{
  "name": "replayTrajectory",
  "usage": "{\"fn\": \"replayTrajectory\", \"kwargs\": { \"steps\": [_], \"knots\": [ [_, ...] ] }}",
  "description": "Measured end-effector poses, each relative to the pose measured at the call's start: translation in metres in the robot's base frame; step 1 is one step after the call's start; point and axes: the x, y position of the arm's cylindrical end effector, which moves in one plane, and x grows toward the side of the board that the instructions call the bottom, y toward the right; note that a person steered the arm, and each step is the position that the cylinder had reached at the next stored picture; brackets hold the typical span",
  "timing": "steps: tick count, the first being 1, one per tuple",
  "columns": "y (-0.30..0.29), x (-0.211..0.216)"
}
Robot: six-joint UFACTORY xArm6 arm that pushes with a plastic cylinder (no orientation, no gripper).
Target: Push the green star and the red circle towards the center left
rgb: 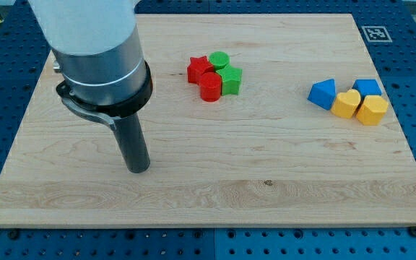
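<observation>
The green star point(231, 80) and the red circle point(210, 87) sit side by side in a tight cluster at the upper middle of the board, the red circle to the left of the star. A red star point(198, 68) and a green circle point(219, 61) touch them from the view's top. My tip point(138, 170) rests on the board at the lower left, well apart from the cluster, below and to the left of the red circle.
A second cluster lies at the view's right: a blue triangle point(323, 94), a blue cube point(367, 87), a yellow heart point(347, 104) and a yellow hexagon point(372, 110). The wooden board point(266, 180) ends in blue perforated table. A marker tag point(376, 33) sits at the top right corner.
</observation>
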Motion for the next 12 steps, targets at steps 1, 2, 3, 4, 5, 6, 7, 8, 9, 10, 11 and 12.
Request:
{"fn": "replayTrajectory", "kwargs": {
  "steps": [1, 2, 3, 4, 5, 6, 7, 8, 9, 10, 11, 12],
  "knots": [
    [0.0, 0.0],
    [-0.001, 0.0],
    [-0.001, 0.0],
    [0.011, 0.0],
    [0.056, 0.0],
    [0.109, -0.014],
    [0.137, -0.049],
    [0.139, -0.065],
    [0.139, -0.072],
    [0.145, -0.091],
    [0.156, -0.102],
    [0.178, -0.111]
  ]
}}
